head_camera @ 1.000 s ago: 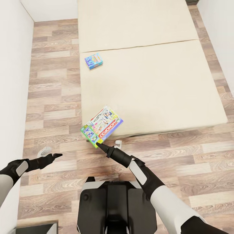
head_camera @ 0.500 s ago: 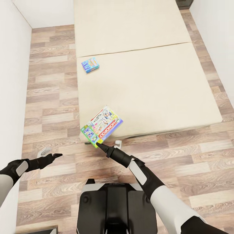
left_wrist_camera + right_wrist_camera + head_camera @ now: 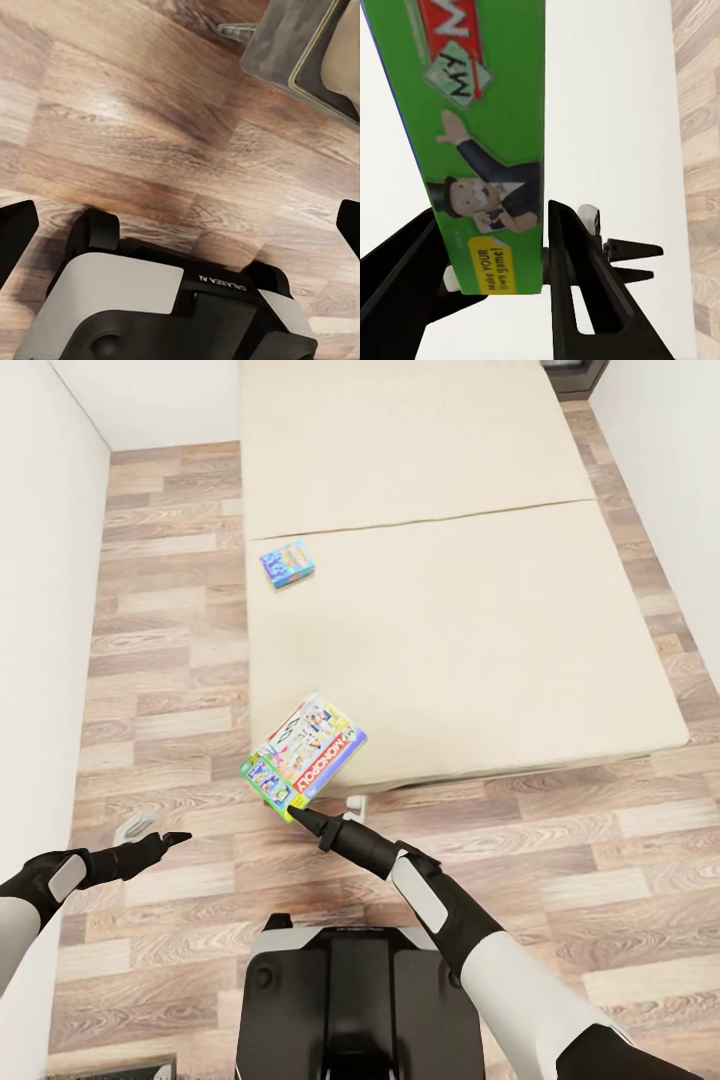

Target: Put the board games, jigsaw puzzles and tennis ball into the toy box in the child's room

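Bed [image 3: 450, 620] spans the plank floor [image 3: 170, 660] ahead. My right pincer [image 3: 296, 816] grips the Monopoly board game [image 3: 304, 754] at its near corner, off the mattress edge. Blue board game [image 3: 288, 562] lies by the bed's left edge. Left pincer [image 3: 180, 839] spread open, empty, above floor.

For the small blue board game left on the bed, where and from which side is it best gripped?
Probably by a short edge, reaching from the floor side on the robot's left. The blue board game lies flat near that edge of the bed. The left tool is open; the right tool holds the Monopoly box.
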### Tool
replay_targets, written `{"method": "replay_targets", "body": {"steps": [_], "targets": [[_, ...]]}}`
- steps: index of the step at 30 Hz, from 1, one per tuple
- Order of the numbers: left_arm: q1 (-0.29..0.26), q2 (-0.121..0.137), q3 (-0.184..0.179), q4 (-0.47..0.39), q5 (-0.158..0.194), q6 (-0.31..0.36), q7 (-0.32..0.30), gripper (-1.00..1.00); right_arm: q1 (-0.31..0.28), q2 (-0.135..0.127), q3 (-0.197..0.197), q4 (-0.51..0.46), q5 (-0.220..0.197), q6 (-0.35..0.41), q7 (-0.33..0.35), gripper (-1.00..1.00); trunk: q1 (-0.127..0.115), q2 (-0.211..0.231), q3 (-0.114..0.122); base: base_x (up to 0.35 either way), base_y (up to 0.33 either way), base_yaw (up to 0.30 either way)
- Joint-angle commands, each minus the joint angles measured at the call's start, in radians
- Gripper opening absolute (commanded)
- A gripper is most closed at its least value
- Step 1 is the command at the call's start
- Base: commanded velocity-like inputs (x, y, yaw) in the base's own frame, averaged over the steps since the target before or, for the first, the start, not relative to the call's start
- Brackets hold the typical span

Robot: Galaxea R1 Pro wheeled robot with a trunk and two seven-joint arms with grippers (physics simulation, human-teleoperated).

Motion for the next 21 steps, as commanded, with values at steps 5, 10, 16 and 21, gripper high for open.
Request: {"method": "replay_targets", "body": {"steps": [5, 10, 16, 21], "targets": [[0.000, 0.000, 0.000, 0.000, 0.007, 0.008, 0.000, 1.00, 0.000, 0.000, 0.003, 0.000, -0.010, 0.009, 0.002, -1.00, 0.001, -0.001, 0.004, 0.000, 0.000, 0.213], [0.000, -0.001, 0.000, 0.000, 0.007, 0.008, 0.000, 1.00, 0.000, 0.000, 0.003, 0.000, -0.010, 0.009, 0.001, -1.00, 0.001, -0.001, 0.011, 0.000, 0.000, 0.179], [0.000, -0.001, -0.001, 0.000, 0.006, 0.008, 0.000, 1.00, 0.000, 0.000, 0.002, 0.000, -0.010, 0.008, 0.002, -1.00, 0.001, -0.001, 0.020, 0.000, 0.000, 0.130], [0.000, -0.002, -0.001, 0.000, 0.006, 0.009, 0.001, 1.00, 0.000, 0.000, 0.002, 0.000, -0.010, 0.008, 0.002, -1.00, 0.001, -0.001, 0.027, 0.000, 0.000, 0.113]]}}
